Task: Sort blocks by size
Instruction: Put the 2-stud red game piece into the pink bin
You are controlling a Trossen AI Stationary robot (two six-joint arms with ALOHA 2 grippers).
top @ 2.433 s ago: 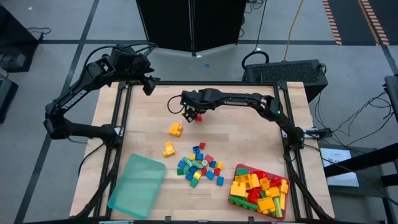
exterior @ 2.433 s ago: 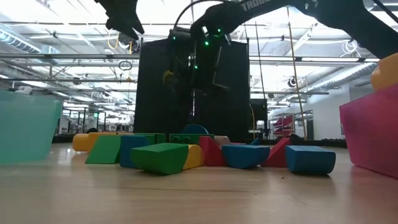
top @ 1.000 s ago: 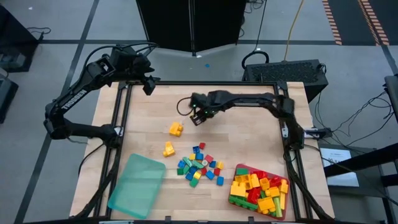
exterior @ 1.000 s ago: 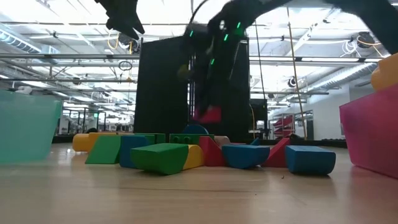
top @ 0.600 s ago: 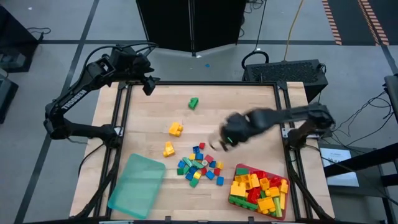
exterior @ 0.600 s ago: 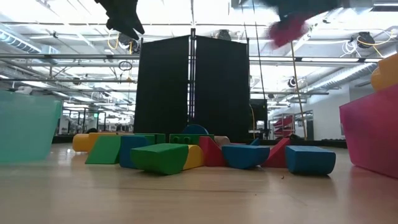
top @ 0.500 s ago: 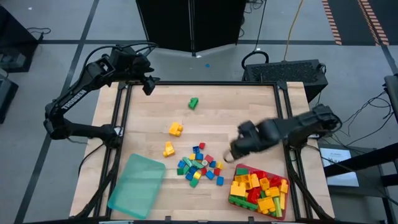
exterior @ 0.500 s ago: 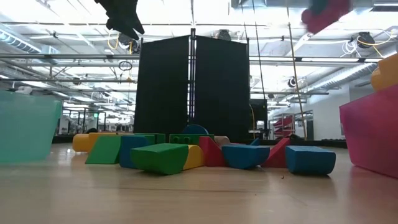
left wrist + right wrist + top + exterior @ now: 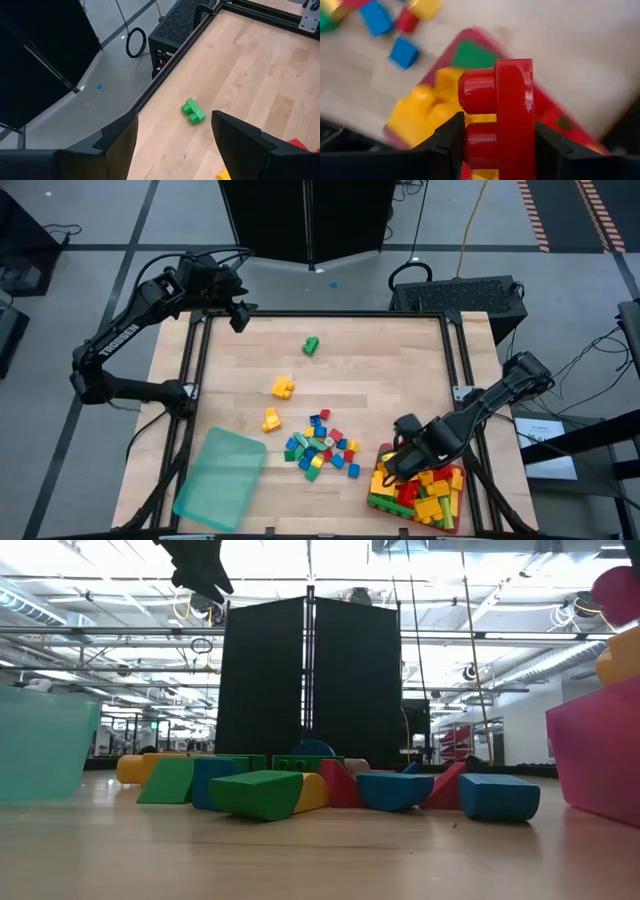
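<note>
My right gripper (image 9: 396, 464) is shut on a red studded brick (image 9: 504, 112) just above the red tray (image 9: 385, 452) at the near right, which is heaped with larger yellow, red and green blocks (image 9: 425, 485). The brick also shows at the top right of the low view (image 9: 618, 590). My left gripper (image 9: 172, 145) waits open and empty high over the far left corner (image 9: 238, 317). A green block (image 9: 311, 346) lies on the table at the far middle, two yellow blocks (image 9: 283, 387) lie left of centre, and a cluster of small blocks (image 9: 320, 448) lies near the front. My right gripper pinches the red brick between its two fingers, one finger (image 9: 451, 142) against the studded face (image 9: 478, 91), the other on the opposite flat face (image 9: 526, 120). The brick is lifted clear and hangs over the blocks in the red tray.
A flat translucent teal tray (image 9: 222, 478) lies at the near left. A dark frame rail (image 9: 455, 380) runs along the table's edges. Bare wood lies between the green block and the right rail.
My right gripper has carried the red brick from the far middle of the table, beside the green block, toward the near right, and now holds it over the red tray. The green block, hidden under the arm before, now shows.
</note>
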